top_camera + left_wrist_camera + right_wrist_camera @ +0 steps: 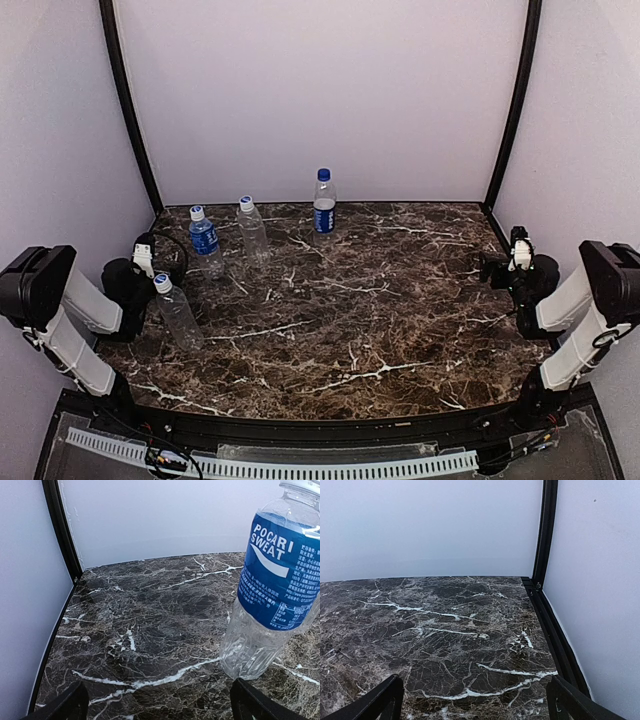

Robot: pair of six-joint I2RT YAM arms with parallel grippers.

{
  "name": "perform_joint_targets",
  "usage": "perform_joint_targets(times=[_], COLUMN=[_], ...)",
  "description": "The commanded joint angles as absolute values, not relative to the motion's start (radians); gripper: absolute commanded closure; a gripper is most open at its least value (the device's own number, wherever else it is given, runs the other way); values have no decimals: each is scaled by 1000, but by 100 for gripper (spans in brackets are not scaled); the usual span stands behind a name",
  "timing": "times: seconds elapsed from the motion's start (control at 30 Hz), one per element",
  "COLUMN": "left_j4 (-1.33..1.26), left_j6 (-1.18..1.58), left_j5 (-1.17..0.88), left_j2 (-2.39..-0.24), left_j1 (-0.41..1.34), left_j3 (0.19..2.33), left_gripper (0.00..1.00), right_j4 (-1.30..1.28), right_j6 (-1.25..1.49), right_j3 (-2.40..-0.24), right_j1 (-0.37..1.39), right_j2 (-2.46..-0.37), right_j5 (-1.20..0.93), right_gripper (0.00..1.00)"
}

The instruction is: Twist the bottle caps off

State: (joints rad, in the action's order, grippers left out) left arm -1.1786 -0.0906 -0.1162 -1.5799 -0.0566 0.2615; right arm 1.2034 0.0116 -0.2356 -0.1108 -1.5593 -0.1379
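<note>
At the left and right edges of the marble table [400, 330], the left gripper [160, 711] and right gripper [475, 702] both gape wide, holding nothing. Just beside the left one stands a clear ribbed bottle [180, 318]. Farther back stand a blue-labelled bottle [206, 243], another clear bottle [254, 235] and, farthest, the dark-capped bottle [324, 210], each with its cap on.

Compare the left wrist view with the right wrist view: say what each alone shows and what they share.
Left wrist only: an upright blue-labelled bottle at the right, its pale cap on, and a black frame post at the left. Right wrist only: a black post at the right, with no bottle in sight. Both: the dark marble table, white walls, and an open gripper, the left gripper and the right gripper, each holding nothing.
</note>
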Motion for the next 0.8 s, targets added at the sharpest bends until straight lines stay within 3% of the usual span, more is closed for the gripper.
perform_joint_targets(times=[0.0, 0.1, 0.3, 0.57, 0.77], left_j4=[-1175, -1176, -1200, -1197, -1198], left_j6=[-100, -101, -48, -28, -27], left_j5=[-130, -131, -19, 37, 49], left_j2=[-1578, -1578, -1562, -1541, -1529], left_j1=[-53, -54, -54, -59, -59], left_j3=[277, 278, 253, 244, 240], left_gripper=[0, 0, 0, 0, 0], right_j4=[1224, 1168, 648, 414, 321], right_j6=[7, 7, 143, 265, 319], right_j3=[-255, -266, -461, -588, -633], right_j1=[-106, -108, -137, -136, -121], right_j2=[-1547, -1502, -1198, -1040, -1003], right_j5=[-147, -157, -139, -404, -454], right_gripper=[1, 1, 1, 1, 5])
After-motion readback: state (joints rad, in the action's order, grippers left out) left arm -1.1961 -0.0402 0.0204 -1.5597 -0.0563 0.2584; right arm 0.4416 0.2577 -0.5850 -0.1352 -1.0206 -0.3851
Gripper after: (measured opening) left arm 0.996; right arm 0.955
